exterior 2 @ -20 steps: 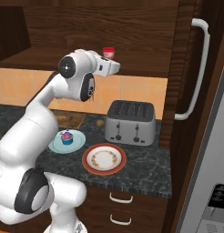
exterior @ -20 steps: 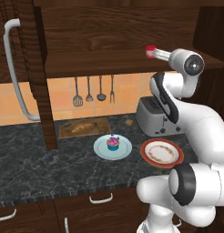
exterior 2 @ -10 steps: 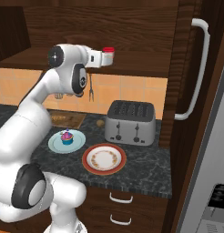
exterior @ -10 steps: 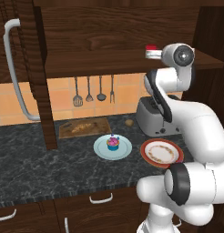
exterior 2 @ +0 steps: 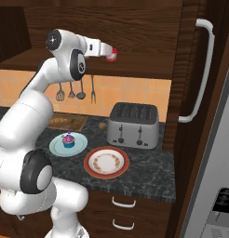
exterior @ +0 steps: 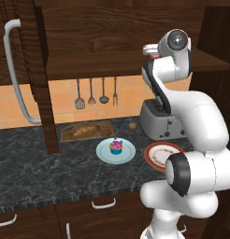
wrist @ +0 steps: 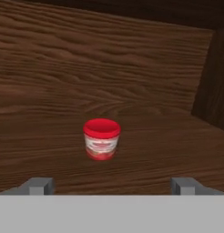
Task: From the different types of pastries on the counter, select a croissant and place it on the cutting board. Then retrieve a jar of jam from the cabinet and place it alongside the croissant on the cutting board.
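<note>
The jar of jam [wrist: 101, 139], red with a pale band, stands upright on the cabinet shelf [wrist: 168, 141], centred a short way ahead of my open gripper [wrist: 111, 185]. Both fingertips [wrist: 39, 185] are short of it and touch nothing. From the right base view the gripper [exterior 2: 106, 49] sits level with the shelf, right beside the jar [exterior 2: 113, 54]. In the left base view the gripper [exterior: 151, 50] is at the shelf's front edge. The croissant [exterior: 85, 130] lies on the cutting board [exterior: 99, 126] on the counter [exterior: 37, 168]. The board [exterior 2: 75, 122] also shows left of the toaster.
A cupcake [exterior: 116, 146] sits on a pale blue plate [exterior: 128, 154]. A small brown lump [exterior: 132, 125] lies by the toaster [exterior: 159, 122]. An orange-rimmed plate [exterior 2: 106, 161] is in front. Cabinet doors [exterior: 28, 70] [exterior 2: 202, 69] stand open at both sides. Utensils [exterior: 91, 93] hang on the wall.
The arm has swung its upper joints leftward and the hand has turned in line with the jar on the shelf. The jar has not moved. The gripper stays open.
</note>
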You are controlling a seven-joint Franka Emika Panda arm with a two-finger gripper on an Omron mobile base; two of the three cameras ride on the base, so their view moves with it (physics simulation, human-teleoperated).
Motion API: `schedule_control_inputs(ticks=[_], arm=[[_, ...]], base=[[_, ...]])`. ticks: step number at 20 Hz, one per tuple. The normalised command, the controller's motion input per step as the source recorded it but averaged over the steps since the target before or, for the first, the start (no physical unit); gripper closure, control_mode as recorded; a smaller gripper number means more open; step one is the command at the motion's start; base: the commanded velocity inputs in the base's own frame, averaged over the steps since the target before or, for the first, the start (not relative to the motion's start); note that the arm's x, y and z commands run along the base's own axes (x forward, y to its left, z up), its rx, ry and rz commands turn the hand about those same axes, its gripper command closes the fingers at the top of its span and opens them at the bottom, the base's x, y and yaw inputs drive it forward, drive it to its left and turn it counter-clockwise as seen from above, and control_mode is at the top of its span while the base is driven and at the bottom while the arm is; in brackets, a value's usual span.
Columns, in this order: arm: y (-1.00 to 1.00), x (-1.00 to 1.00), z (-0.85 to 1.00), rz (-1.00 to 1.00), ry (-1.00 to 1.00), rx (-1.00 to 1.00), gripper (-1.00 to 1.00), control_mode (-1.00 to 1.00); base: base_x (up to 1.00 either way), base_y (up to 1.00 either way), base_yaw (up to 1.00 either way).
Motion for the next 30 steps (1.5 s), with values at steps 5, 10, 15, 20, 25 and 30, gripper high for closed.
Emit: schedule_control_inputs(ticks=[5,10,15,20,25,30], arm=[[0.00,0.43,-0.21,0.07,0.00,0.01,-1.00,-1.00],[-0.12,0.50,-0.29,0.08,-0.01,0.16,-1.00,-1.00],[-0.14,0.46,-0.04,0.04,0.00,0.18,-1.00,-1.00],[-0.04,0.30,0.00,0.00,0.00,0.03,-1.00,-1.00],[0.00,0.17,0.00,0.00,0.00,0.00,-1.00,-1.00],[-0.02,0.22,0.00,0.00,0.00,0.01,-1.00,-1.00]], base=[[0.00,0.00,0.00],[0.00,0.00,0.00],[0.00,0.00,0.00],[0.00,0.00,0.00],[0.00,0.00,0.00],[0.00,0.00,0.00]])
